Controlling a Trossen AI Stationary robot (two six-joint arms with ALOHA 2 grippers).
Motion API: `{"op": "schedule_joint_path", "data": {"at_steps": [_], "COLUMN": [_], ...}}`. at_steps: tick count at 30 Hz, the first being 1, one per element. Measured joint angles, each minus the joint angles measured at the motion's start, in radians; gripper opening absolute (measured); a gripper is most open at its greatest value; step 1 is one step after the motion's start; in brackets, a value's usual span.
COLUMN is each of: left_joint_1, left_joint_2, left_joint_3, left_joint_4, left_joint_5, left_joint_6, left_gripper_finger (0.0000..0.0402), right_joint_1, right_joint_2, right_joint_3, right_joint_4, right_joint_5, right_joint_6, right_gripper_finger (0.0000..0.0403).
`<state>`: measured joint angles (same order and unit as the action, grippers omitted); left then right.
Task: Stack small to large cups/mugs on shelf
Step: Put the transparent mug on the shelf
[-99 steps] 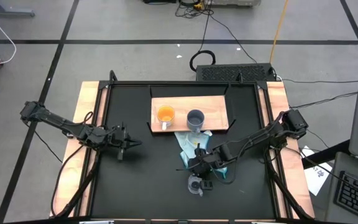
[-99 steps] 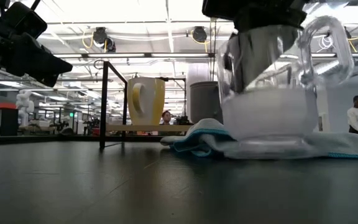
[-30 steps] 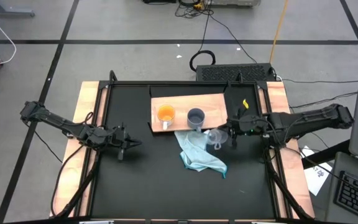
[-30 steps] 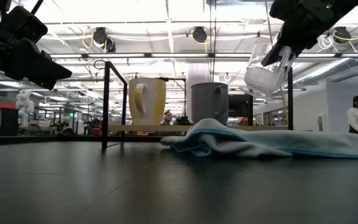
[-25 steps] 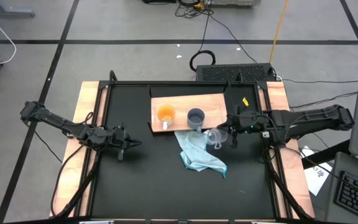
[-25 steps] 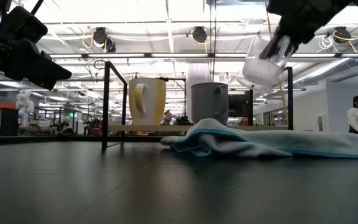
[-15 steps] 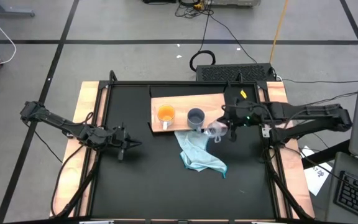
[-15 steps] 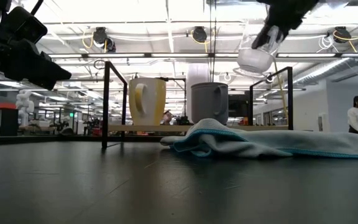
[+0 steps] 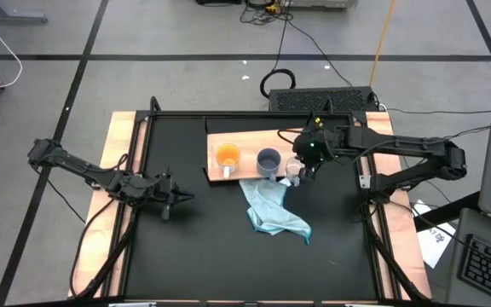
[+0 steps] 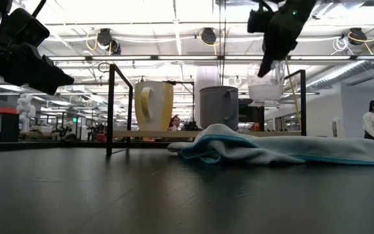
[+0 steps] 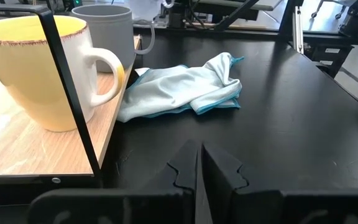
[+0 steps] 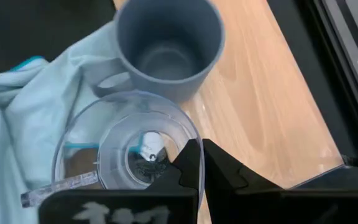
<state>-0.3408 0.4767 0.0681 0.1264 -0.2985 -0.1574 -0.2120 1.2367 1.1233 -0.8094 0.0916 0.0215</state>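
An orange mug (image 9: 227,156) with a white handle and a grey-blue mug (image 9: 268,161) stand upright on the light wooden shelf (image 9: 301,141). My right gripper (image 9: 303,164) is shut on the clear glass cup (image 9: 293,170), just right of the grey-blue mug (image 12: 166,43) and over the shelf's near edge. In the low view the cup (image 10: 265,84) hangs above shelf height. My left gripper (image 9: 180,200) is shut and empty over the table's left part, and its fingers (image 11: 199,168) point right, across the table in front of the shelf. My right gripper pinches the glass cup's wall at the rim (image 12: 185,127), on the side away from its handle (image 12: 61,186), with one finger inside and one outside. The fingers come from above, pointing down. The cup hangs upright below them, clear of the shelf and the cloth.
A light blue cloth (image 9: 273,209) lies crumpled on the black table just in front of the shelf, its far end against the shelf's near edge. Black metal brackets (image 10: 109,107) stand at the shelf's ends. Bare shelf board (image 12: 272,106) lies to the right of the grey-blue mug.
My right gripper has carried the glass cup toward the far edge and a little left, from over the table right of the cloth to the shelf's near edge beside the grey-blue mug. The arm has swung round. The cup has turned from tilted to upright and come lower.
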Motion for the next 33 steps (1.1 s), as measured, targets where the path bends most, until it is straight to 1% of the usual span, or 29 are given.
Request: {"op": "schedule_joint_path", "data": {"at_steps": [11,16,19,22,24,28,31,33], "left_joint_1": [0.000,0.000,0.000,0.000,0.000,0.000,0.000,0.000], "left_joint_2": [0.000,0.000,0.000,0.000,0.000,0.000,0.000,0.000], "left_joint_3": [0.000,0.000,0.000,0.000,0.000,0.000,0.000,0.000], "left_joint_4": [-0.021,-0.027,-0.026,-0.027,-0.026,-0.026,-0.026,-0.026], "left_joint_5": [0.000,0.000,0.000,0.000,0.000,0.000,0.000,0.000], "left_joint_6": [0.016,0.015,0.015,0.014,0.014,0.014,0.014,0.014], "left_gripper_finger": [0.0026,0.0026,0.0026,0.0026,0.0026,0.0026,0.0026,0.0026], "right_joint_1": [-0.111,-0.157,-0.174,-0.200,-0.214,-0.237,-0.258,-0.263], "right_joint_2": [0.057,0.075,0.082,0.083,0.082,0.083,0.082,0.083], "right_joint_3": [0.000,0.000,0.000,0.000,-0.001,-0.018,-0.037,-0.051], "right_joint_4": [0.022,0.050,0.072,0.053,0.061,0.059,0.065,0.086], "right_joint_5": [-0.025,-0.096,-0.101,-0.143,-0.150,-0.154,-0.199,-0.201], "right_joint_6": [-0.078,-0.115,-0.132,-0.146,-0.152,-0.177,-0.190,-0.190], "right_gripper_finger": [0.0000,0.0000,0.0000,0.0000,0.0000,0.0000,0.0000,0.0000]}}
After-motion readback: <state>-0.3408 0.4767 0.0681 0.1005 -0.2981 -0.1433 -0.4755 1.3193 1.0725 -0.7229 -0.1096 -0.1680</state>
